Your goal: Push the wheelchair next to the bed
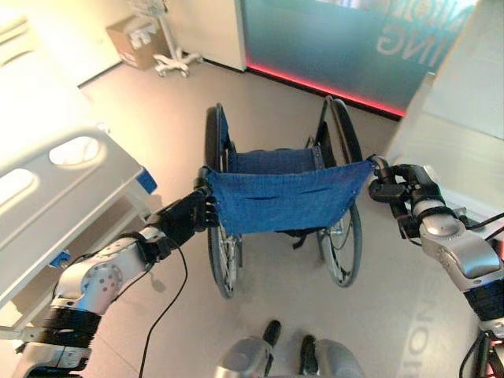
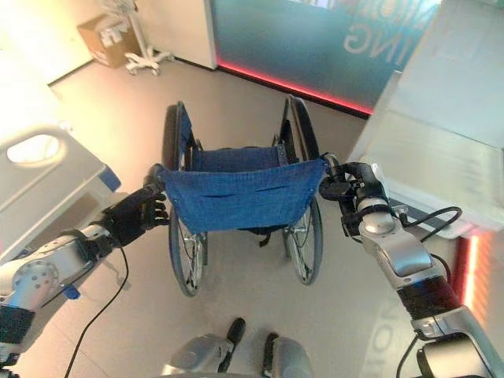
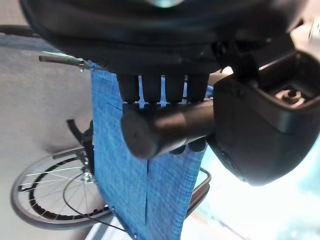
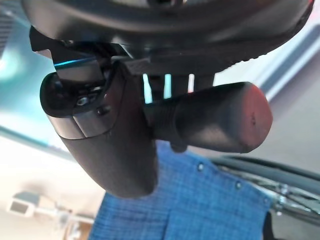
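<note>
1. The wheelchair (image 1: 283, 197) sits on the floor right in front of the robot, its blue fabric backrest (image 1: 287, 197) facing the camera and its big wheels on either side. It's near the bed (image 1: 55, 197) but not touching – there's a strip of floor between them, with the bed off to the robot's left.
2. Left hand (image 1: 185, 219) is at the left push handle (image 3: 165, 131), fingers curled round the dark grip with the thumb closing on it – the wrist view shows that pretty clearly.
3. Right hand (image 2: 350, 185) is on the right push handle (image 4: 215, 122), same deal: fingers wrapped over the grip, thumb alongside it.
4. Further out, a white counter (image 2: 441, 157) runs along the robot's right, close to the right arm.
5. At the far end of the room there's a cardboard box (image 1: 138, 39) against the wall, a white wheeled stand (image 1: 173, 59) just beside it, and a teal wall panel (image 1: 339, 39) with a red glowing strip along its base.
</note>
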